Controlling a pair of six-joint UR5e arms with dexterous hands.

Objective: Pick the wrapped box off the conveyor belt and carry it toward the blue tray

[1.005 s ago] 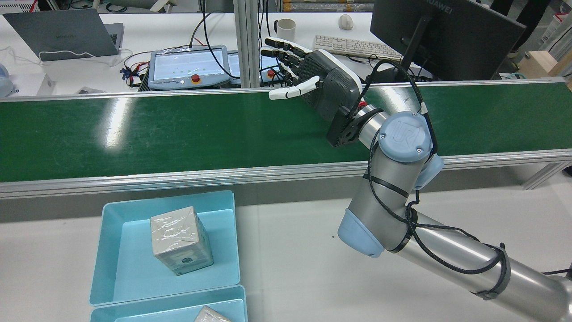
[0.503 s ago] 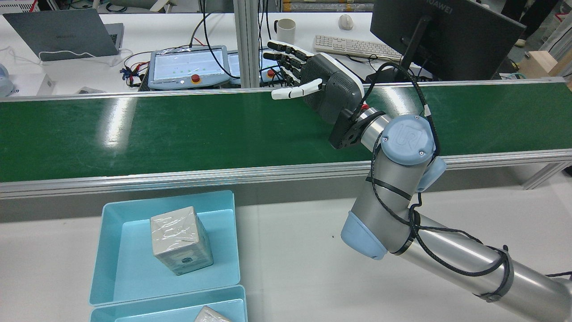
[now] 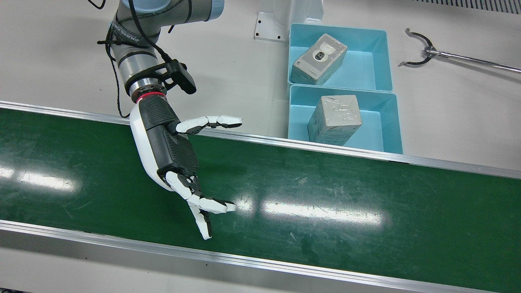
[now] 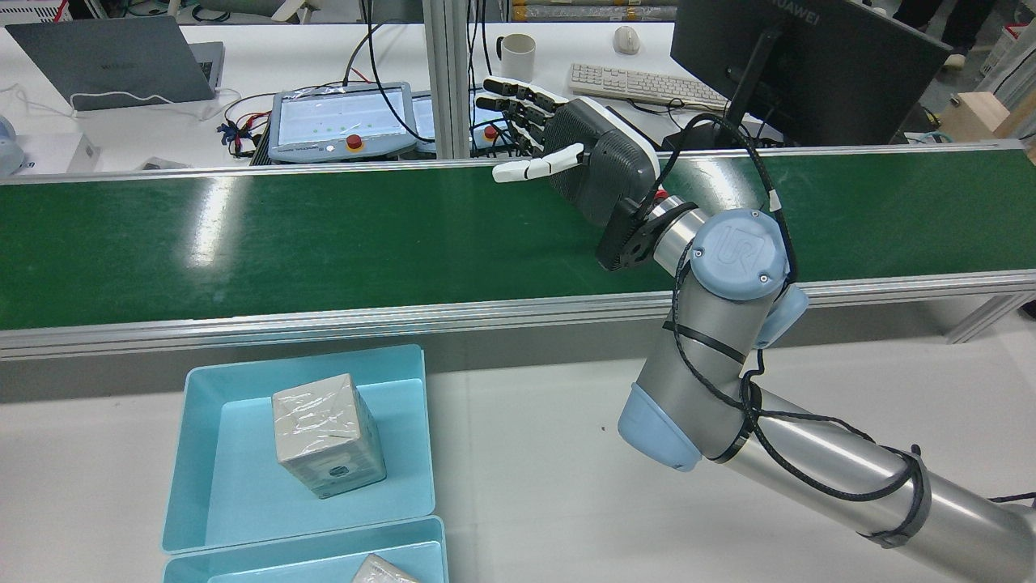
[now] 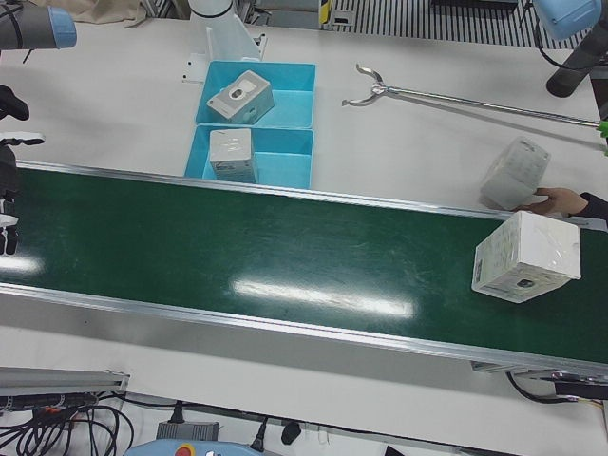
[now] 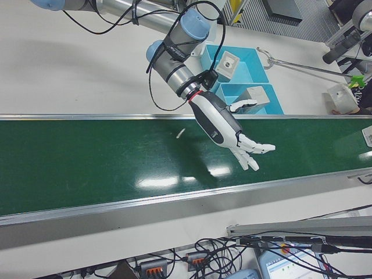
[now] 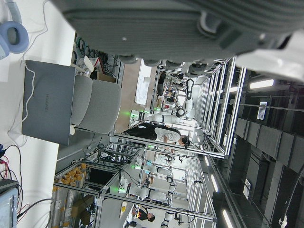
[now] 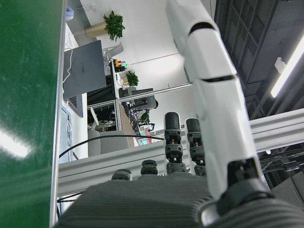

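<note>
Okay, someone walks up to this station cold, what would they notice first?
Probably the right hand, held open with fingers spread above the bare middle of the green conveyor belt. Next, a wrapped box sitting at the belt's far end, near a person's hand holding another box. Beside the belt, two blue trays each already hold a wrapped box.
</note>
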